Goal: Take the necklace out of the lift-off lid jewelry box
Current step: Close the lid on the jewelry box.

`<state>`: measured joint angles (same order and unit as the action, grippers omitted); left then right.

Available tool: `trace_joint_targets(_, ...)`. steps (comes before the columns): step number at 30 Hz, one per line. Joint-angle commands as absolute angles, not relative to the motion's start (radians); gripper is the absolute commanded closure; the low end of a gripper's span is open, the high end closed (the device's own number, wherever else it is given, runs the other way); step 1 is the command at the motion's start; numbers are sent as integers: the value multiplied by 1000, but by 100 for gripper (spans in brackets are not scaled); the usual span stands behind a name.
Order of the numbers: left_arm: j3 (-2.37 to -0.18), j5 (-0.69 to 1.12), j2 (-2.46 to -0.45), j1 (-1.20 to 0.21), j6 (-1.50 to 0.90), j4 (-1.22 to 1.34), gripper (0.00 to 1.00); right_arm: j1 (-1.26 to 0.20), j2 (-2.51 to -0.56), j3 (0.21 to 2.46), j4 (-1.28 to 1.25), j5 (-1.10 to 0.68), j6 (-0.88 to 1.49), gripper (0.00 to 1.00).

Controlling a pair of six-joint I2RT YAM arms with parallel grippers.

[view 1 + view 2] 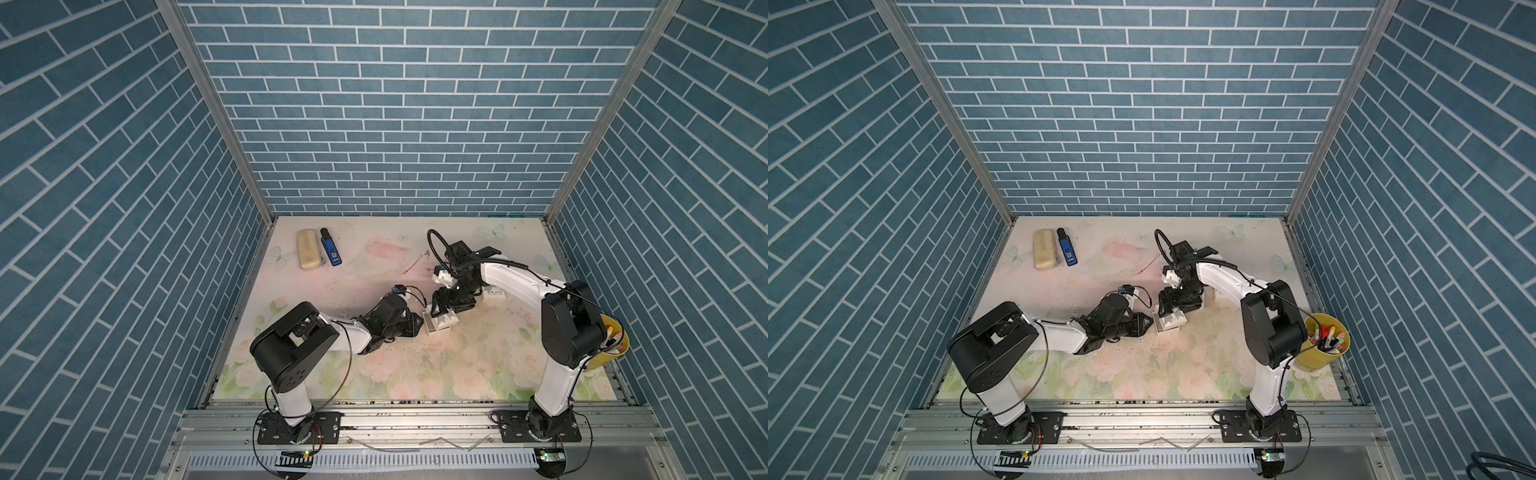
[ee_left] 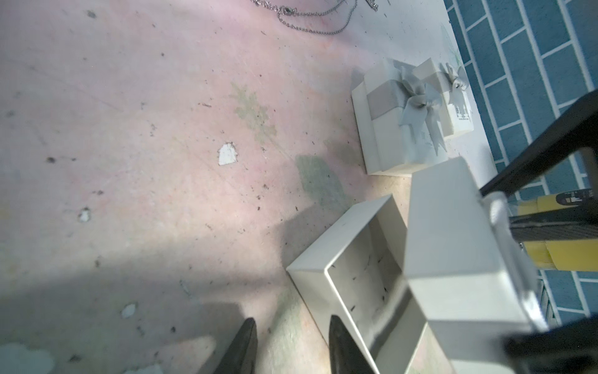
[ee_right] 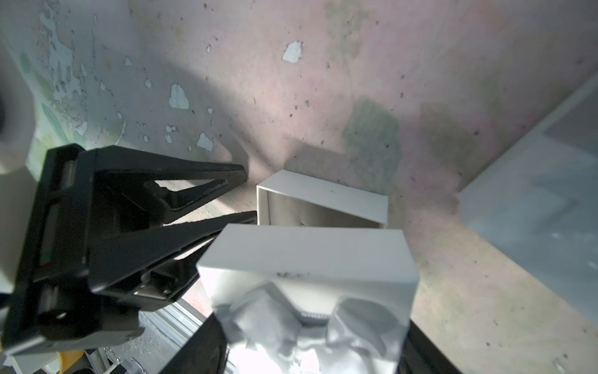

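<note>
Right end effector (image 3: 310, 327) grips the white ribboned lid (image 3: 307, 252) above its open box (image 3: 323, 197); left end effector (image 3: 247, 194) stands partly open.

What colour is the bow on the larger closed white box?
The ribbon bow is silver-grey, clearest in the left wrist view.

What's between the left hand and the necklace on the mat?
Nothing: just bare, scuffed mat between the left hand and the necklace, clearest in the left wrist view.
</note>
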<state>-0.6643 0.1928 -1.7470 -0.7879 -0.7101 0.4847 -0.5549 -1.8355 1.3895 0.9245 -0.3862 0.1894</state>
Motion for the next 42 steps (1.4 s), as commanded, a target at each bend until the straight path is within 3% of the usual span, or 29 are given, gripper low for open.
trace_joint_targets(1,-659,195,-1737,-781,-698,486,62,-547,-1801,1412,973,-315,236,36)
trace_joint_targets(42,-647,230,-1771,-782,-744,561,62,-572,-1897,1350,880,-429,313,35)
